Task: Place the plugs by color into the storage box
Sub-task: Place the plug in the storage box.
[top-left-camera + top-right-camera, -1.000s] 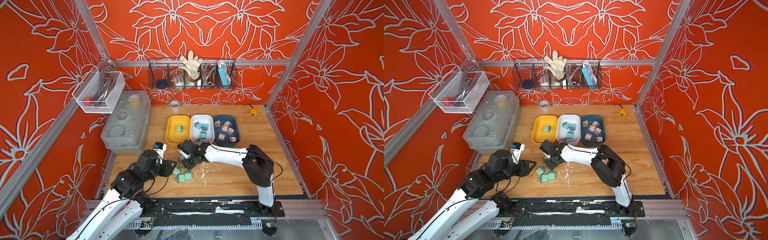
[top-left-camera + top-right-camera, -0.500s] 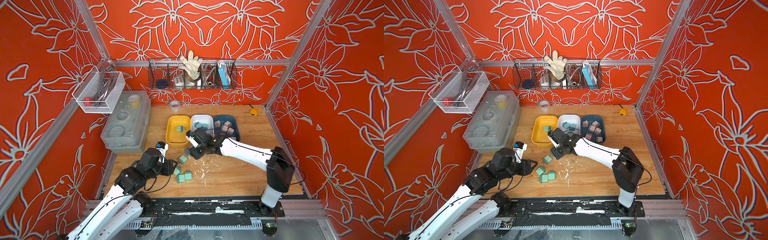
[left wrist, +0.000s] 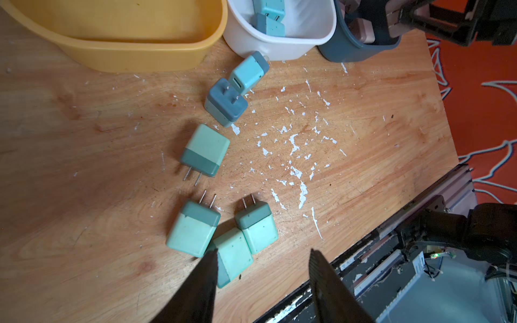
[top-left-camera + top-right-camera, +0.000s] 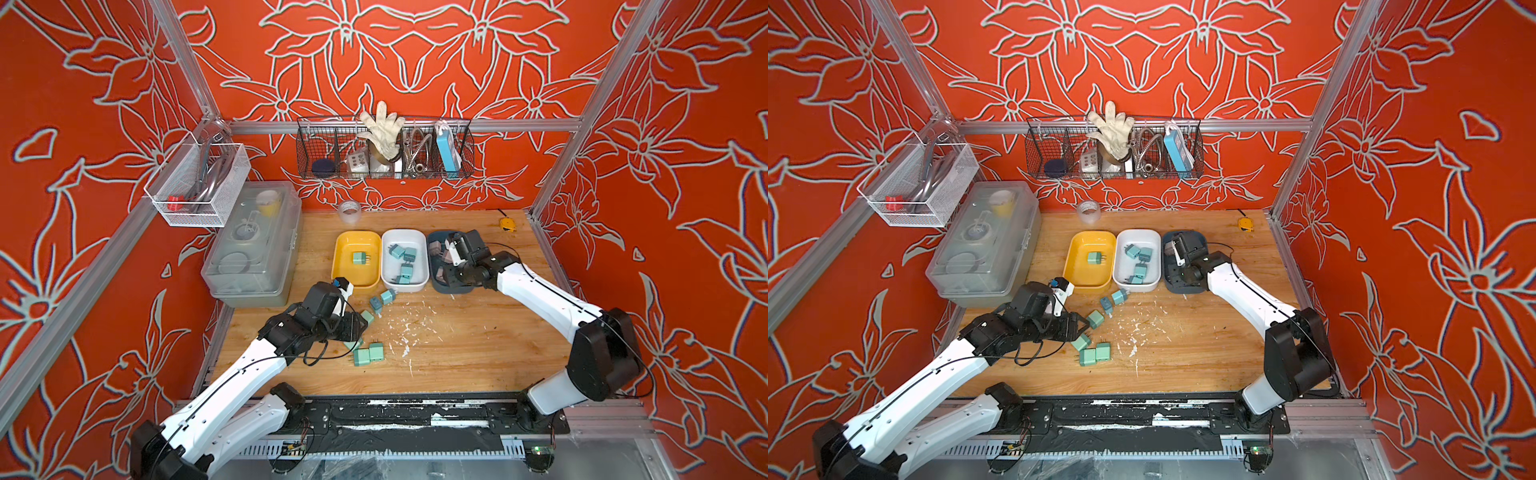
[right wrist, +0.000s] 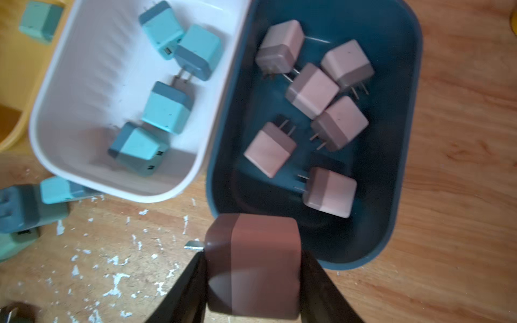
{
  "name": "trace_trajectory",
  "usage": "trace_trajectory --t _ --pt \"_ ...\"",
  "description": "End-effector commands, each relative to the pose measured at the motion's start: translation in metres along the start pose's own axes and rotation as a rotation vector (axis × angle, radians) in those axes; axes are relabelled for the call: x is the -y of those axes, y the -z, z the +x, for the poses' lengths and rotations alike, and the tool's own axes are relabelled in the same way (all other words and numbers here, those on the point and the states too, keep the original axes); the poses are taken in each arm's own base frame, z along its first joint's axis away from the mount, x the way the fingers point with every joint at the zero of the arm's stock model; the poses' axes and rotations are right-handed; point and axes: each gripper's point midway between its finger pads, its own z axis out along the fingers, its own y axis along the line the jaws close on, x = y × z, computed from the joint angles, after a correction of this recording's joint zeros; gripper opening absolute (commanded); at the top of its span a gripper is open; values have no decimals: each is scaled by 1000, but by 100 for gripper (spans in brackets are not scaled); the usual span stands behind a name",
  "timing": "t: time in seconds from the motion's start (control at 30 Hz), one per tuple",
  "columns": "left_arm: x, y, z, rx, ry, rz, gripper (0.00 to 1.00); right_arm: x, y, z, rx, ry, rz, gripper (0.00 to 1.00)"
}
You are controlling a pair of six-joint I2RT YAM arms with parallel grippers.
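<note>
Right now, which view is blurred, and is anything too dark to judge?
Right wrist view: motion-smeared, worst on the white tray; the held plug is shadowed, reading brown, not pink. Left wrist view: sharp, the green plugs crisp. Both top views: sharp, evenly lit.

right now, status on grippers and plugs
Right gripper shut on pink plug at dark blue tray. Left gripper open over mint plugs. No obstruction seen.

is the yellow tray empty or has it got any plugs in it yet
Not empty: a single mint green plug lies inside the yellow tray, seen in both top views.
</note>
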Motion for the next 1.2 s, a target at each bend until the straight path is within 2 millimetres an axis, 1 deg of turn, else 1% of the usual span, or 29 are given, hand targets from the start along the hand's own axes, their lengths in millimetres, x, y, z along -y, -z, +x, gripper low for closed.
trace_trajectory --t 0.0,0.1,0.13,0.17,0.27,0.4,0.47,0.57,0.67,0.8,0.9,1.07,1.17 --pt "18 -1 -11 1 -10 69 53 11 -8 2 -10 -44 17 43" --pt "20 -7 -14 -4 -17 75 53 22 -16 1 -17 -68 46 43" --pt "19 -14 -14 -24 -16 67 53 26 -19 -1 -18 -78 59 44" --pt "20 -16 -15 -32 -21 67 53 31 -22 -3 -22 -87 71 44" --pt "26 -19 -25 -44 -46 71 53 36 -26 -8 -34 -93 89 44" --pt "34 -24 -45 -31 -109 72 53 45 -33 -12 -49 -86 132 47" --pt "41 -25 -58 -27 -143 69 53 48 -38 -11 -74 -96 132 47" --pt "52 -27 -77 -25 -193 77 54 47 -40 -10 -108 -101 119 49" --pt "57 -33 -90 -35 -234 77 54 47 -41 -8 -122 -104 119 52" --pt "56 -47 -98 -76 -236 82 54 56 -47 0 -141 -96 154 48" --pt "55 -54 -100 -110 -223 89 54 61 -52 3 -170 -98 164 48" --pt "48 -63 -101 -131 -218 81 54 47 -63 -5 -167 -100 79 49" --pt "45 -64 -101 -139 -212 77 54 47 -69 -12 -168 -96 85 52"
